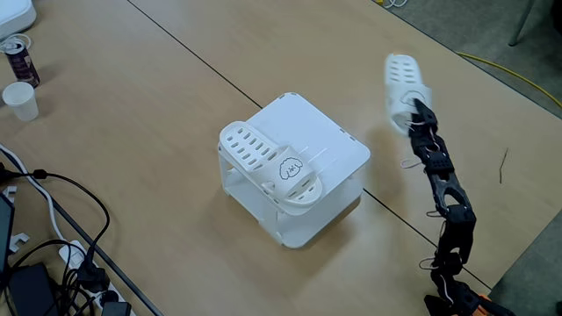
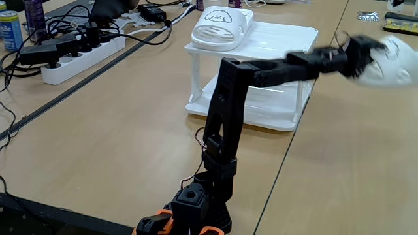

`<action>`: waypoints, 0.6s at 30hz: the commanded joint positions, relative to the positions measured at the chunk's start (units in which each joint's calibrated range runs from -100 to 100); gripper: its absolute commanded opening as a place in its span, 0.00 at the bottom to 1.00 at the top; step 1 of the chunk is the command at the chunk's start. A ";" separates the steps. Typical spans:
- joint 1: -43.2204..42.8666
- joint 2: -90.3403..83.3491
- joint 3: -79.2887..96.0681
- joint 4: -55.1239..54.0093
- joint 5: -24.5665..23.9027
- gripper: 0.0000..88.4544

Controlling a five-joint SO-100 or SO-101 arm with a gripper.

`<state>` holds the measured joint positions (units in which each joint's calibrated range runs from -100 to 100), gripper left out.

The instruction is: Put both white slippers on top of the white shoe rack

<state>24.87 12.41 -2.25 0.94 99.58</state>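
Note:
One white slipper (image 1: 268, 162) lies on the flat top of the white shoe rack (image 1: 329, 140), along its left edge, with the black cartoon face showing on its strap. In both fixed views it sits there alone, the slipper (image 2: 219, 26) resting on the rack (image 2: 281, 36). The other white slipper (image 1: 407, 88) hangs in the air to the right of the rack, motion-blurred, with my black gripper (image 1: 414, 112) shut on its near end. From the low fixed view my gripper (image 2: 366, 55) holds that slipper (image 2: 392, 65) at about rack-top height.
A dark seam runs across the wooden table (image 1: 158, 132). A can (image 1: 19, 57) and a paper cup (image 1: 19, 98) stand at the far left. A power strip (image 2: 78, 55) with tangled cables lies at the table's edge. The arm's base (image 2: 196, 202) stands in front of the rack.

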 commanded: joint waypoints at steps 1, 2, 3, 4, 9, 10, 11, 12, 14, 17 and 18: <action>-5.54 -7.07 -10.16 1.56 0.42 0.01; -6.86 -7.15 -10.25 1.56 0.42 0.01; -8.26 -7.24 -10.25 1.56 0.42 0.01; -9.74 -7.24 -10.34 1.56 0.42 0.01; -16.73 -7.24 -10.34 1.56 0.42 0.01; -17.88 -7.24 -10.34 1.56 0.42 0.01; -18.95 -7.24 -10.34 1.56 0.42 0.01; -19.93 -7.24 -10.34 1.56 0.42 0.01; -21.66 -7.24 -10.34 1.56 0.42 0.01; -23.96 -7.24 -10.34 1.56 0.42 0.01; -24.87 -7.24 -10.34 1.64 0.42 0.01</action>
<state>2.47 12.41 -6.29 2.40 99.58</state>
